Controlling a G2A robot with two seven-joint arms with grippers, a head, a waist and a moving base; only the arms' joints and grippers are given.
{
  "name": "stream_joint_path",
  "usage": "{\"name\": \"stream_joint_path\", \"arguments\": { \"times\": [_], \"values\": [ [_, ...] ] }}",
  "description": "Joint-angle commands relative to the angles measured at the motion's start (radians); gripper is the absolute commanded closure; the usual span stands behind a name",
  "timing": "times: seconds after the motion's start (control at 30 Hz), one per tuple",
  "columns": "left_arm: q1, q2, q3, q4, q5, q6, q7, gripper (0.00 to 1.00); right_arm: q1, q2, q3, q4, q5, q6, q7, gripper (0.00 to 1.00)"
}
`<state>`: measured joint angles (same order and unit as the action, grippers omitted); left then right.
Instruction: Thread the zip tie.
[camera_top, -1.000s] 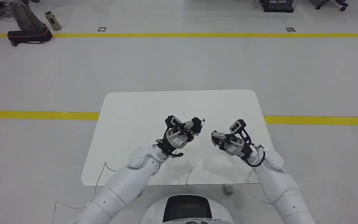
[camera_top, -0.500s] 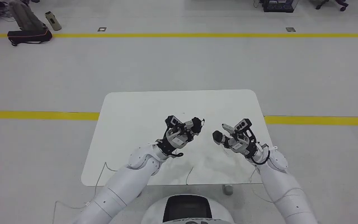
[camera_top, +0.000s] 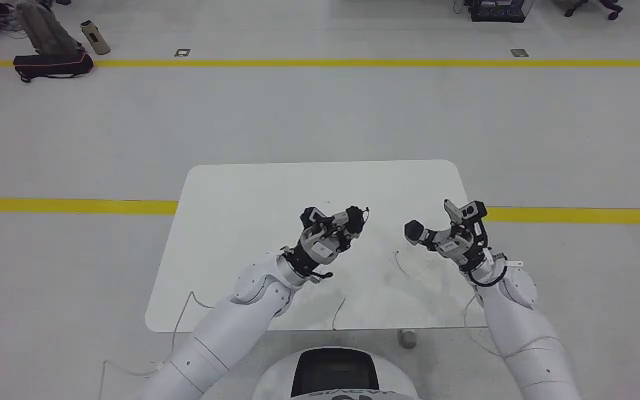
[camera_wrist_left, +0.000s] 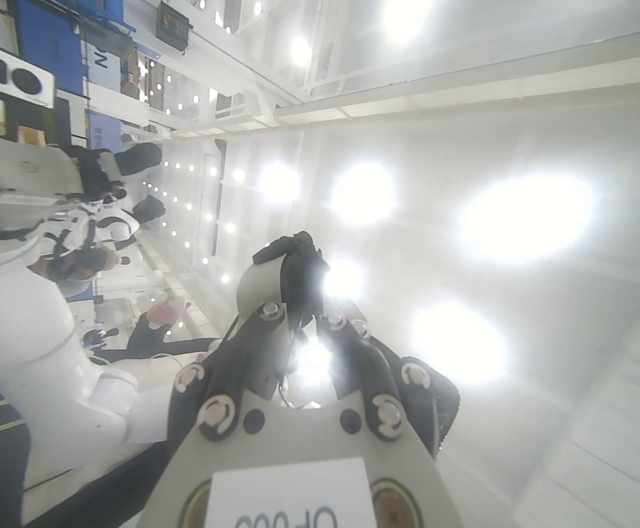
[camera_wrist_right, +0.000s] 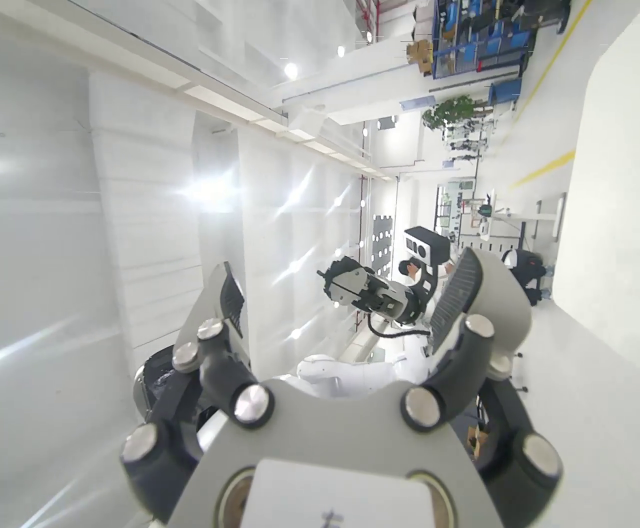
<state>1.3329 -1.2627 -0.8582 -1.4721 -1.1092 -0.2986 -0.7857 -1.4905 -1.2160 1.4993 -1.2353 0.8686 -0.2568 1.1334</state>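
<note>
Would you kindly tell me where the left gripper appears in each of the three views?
Top view: left gripper over the middle of the white table.
Left wrist view: close up at centre, against the ceiling lights.
Right wrist view: farther off, framed between the open fingers of the right gripper.
Shared landmark: the white table, in the top and right wrist views.

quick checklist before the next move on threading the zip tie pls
1. Left pincer shut: ok.
2. Zip tie gripped in the left pincer: cannot tell, glare covers the tips.
3. Right pincer open with nothing between its fingers: ok.
4. Gap between the two pincers, no contact: ok in the top view.
5. Right pincer faces the left one: ok, it sits framed between the right fingers.
6. Both pincers over the table: ok.
</note>
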Motion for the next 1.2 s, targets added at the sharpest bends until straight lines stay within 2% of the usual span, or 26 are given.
{"name": "stream_joint_path", "arguments": {
  "times": [0.0,0.1,0.27,0.47,0.6,0.77,1.03,1.17],
  "values": [
    [0.001,0.0,0.0,0.0,0.012,0.0,0.0,1.0,0.0,0.0,-0.001,0.0,-0.002,0.002,0.001,0.0],
    [0.001,0.0,0.0,0.0,0.012,0.0,0.0,1.0,0.0,0.0,-0.001,0.0,-0.002,0.002,0.001,0.0],
    [0.019,-0.005,-0.016,-0.022,-0.027,-0.019,0.092,1.0,-0.011,0.001,0.01,-0.033,-0.021,-0.035,-0.046,0.0],
    [0.036,-0.008,-0.039,-0.027,-0.027,-0.039,0.181,1.0,-0.017,0.004,0.044,-0.044,-0.004,-0.083,-0.059,0.0],
    [0.05,-0.011,-0.055,-0.042,-0.02,-0.041,0.217,1.0,-0.019,0.004,0.074,-0.051,-0.004,-0.083,-0.074,0.0],
    [0.069,-0.021,-0.086,-0.065,-0.013,-0.041,0.206,1.0,-0.018,0.002,0.092,-0.059,-0.01,-0.083,-0.06,0.0],
    [0.069,-0.021,-0.086,-0.065,-0.013,-0.041,0.206,1.0,-0.018,0.002,0.092,-0.059,-0.01,-0.083,-0.06,0.0],
    [0.077,-0.025,-0.102,-0.092,0.001,-0.041,0.249,1.0,-0.018,0.002,0.092,-0.059,-0.01,-0.083,-0.06,0.0]
  ]
}}
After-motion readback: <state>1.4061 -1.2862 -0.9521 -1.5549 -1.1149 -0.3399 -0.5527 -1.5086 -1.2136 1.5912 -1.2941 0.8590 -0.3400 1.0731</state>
